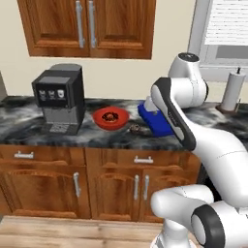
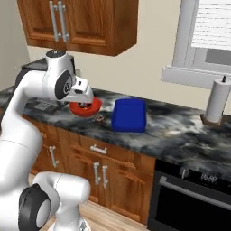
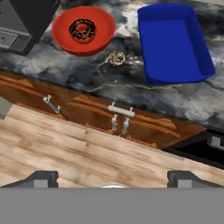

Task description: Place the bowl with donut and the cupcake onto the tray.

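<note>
Gripper high and wide apart, nothing held

Gripper first: in my hand view its two dark fingertips stand at the bottom corners, spread as wide as they go, with nothing between them. It hangs in the air out in front of the table, over the wooden floor, looking down and forward at the work area.

Next beyond the gripper I see the cabinet fronts with their metal handles, and then the front edge of the dark marbled table.

On the table, the nearest task item is the cupcake, small and brown, standing alone close to the front edge. It sits in the gap between the bowl and the tray, touching neither as far as I can tell.

Ahead and to the left of the gripper lies the red bowl, resting flat, with the chocolate donut lying inside it near the middle. Ahead and to the right is the blue tray, with nothing in it, and it stands apart from the bowl.

Farther left of the bowl stands the black coffee machine. Far off to the right, near the window, a paper towel roll stands upright on its holder. Wooden wall cupboards hang above the table.
</note>
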Available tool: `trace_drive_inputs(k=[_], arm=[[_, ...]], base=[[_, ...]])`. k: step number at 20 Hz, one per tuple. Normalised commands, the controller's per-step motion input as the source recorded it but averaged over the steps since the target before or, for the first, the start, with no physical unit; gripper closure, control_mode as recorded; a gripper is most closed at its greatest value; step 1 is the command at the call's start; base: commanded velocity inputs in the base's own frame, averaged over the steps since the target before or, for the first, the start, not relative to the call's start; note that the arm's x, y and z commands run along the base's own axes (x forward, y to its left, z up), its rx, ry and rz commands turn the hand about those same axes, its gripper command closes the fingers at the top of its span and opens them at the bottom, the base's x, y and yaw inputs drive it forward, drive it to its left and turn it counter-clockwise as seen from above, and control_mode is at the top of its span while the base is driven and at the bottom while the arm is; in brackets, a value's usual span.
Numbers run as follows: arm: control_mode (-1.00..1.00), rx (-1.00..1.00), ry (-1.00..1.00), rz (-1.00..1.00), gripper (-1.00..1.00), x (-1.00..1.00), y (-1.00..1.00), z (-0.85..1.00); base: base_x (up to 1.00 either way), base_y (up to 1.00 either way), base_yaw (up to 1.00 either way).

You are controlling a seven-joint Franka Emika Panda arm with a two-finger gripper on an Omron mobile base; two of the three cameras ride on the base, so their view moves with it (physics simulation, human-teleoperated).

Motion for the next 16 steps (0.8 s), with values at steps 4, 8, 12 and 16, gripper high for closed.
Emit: trace_drive_inputs(k=[4, 8, 12, 16], arm=[[1.00, 0.00, 0.00, 0.00, -1.00, 0.00, 0.00, 0.00], [1.00, 0.00, 0.00, 0.00, -1.00, 0.00, 0.00, 0.00], [1.00, 0.00, 0.00, 0.00, -1.00, 0.00, 0.00, 0.00], [1.00, 0.00, 0.00, 0.00, -1.00, 0.00, 0.00, 0.00]], base=[[0.66, 0.74, -0.31], [1.00, 0.25, -0.29], [1.00, 0.04, -0.12], [0.30, -0.01, 0.00]])
